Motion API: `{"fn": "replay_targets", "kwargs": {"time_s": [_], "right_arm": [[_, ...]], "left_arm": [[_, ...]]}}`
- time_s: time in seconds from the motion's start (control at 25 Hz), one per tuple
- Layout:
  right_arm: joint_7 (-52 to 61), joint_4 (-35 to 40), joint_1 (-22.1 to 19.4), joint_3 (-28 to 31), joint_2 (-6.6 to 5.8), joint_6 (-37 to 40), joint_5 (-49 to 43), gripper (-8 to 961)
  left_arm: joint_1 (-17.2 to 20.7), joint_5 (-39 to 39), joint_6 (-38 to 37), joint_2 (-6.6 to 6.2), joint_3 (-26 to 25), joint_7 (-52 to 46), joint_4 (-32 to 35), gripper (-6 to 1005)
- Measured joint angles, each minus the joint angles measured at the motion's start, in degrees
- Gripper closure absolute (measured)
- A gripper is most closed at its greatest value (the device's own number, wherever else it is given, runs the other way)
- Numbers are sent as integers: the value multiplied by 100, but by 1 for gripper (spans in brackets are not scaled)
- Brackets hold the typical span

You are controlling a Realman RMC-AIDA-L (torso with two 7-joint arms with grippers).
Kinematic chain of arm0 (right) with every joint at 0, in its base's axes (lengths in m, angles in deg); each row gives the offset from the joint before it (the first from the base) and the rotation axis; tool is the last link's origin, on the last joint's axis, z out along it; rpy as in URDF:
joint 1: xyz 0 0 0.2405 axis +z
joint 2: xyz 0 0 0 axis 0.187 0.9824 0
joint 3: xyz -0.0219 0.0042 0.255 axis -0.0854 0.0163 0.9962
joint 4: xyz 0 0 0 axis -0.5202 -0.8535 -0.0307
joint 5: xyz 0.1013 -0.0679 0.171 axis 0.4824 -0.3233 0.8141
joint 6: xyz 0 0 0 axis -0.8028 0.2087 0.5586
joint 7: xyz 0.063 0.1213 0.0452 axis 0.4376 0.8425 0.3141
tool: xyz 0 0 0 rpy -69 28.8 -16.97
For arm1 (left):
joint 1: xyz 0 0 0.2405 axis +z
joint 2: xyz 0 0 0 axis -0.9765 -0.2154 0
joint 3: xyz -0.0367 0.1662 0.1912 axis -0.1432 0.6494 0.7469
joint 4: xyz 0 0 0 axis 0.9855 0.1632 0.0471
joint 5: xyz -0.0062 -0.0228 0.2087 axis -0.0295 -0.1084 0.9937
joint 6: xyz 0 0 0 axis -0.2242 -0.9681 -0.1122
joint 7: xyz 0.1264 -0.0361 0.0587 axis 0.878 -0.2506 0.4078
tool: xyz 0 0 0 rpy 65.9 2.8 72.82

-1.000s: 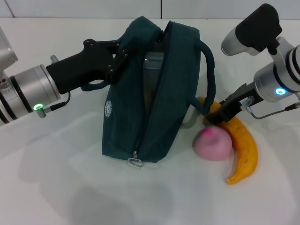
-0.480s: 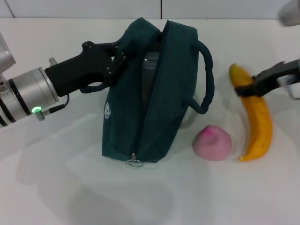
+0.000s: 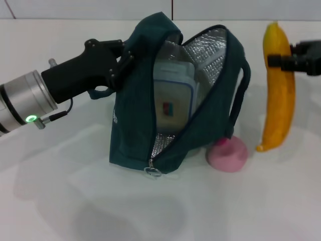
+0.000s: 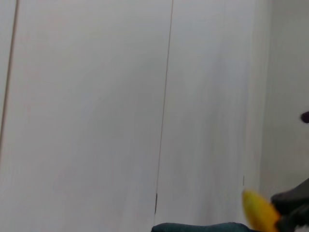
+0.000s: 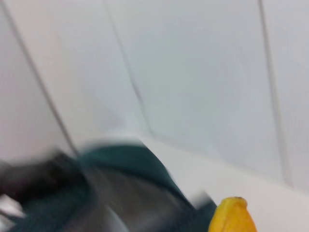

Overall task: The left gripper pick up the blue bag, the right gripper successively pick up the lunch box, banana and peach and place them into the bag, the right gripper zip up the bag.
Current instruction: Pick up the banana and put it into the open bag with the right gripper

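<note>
Banana (image 3: 277,85) now hangs lifted, clamped in my right end effector (image 3: 291,59); left end effector (image 3: 119,63), clamped on the blue bag (image 3: 138,135), has pulled it open, lunch box (image 3: 172,103) inside, so insertion follows.

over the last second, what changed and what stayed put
The right tool took the banana off the table beside the peach and lifted it up; it now hangs upright to the right of the bag. The bag's mouth was pulled wide, showing the foil lining and the lunch box inside. The left tool kept its grip on the bag; the peach stayed put.
</note>
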Motion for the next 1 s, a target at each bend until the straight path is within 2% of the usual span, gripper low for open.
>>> {"fn": "replay_targets", "kwargs": {"time_s": [0.2, 0.4, 0.56, 0.76, 0.88, 1.0], "right_arm": [[-1524, -1023, 47, 324, -18, 635, 1947, 489], [-2484, -2082, 416, 290, -5, 759, 3284, 479], [-2993, -3003, 1023, 272, 23, 703, 3657, 472], [-3465, -4164, 1833, 258, -8, 439, 3585, 462], [-3489, -4327, 2008, 246, -8, 313, 3324, 457], [-3494, -4348, 2011, 158, -1, 271, 3192, 451]], "left_arm": [[-26, -32, 0, 8, 19, 59, -1, 956], [-51, -23, 64, 15, 21, 61, -14, 956], [-68, -23, 117, 24, 24, 70, -36, 956], [-116, -11, 189, 35, 39, 73, -51, 956], [-118, -15, 200, 34, 39, 74, -53, 956], [-119, -34, 203, 27, 39, 75, -55, 956]]}}
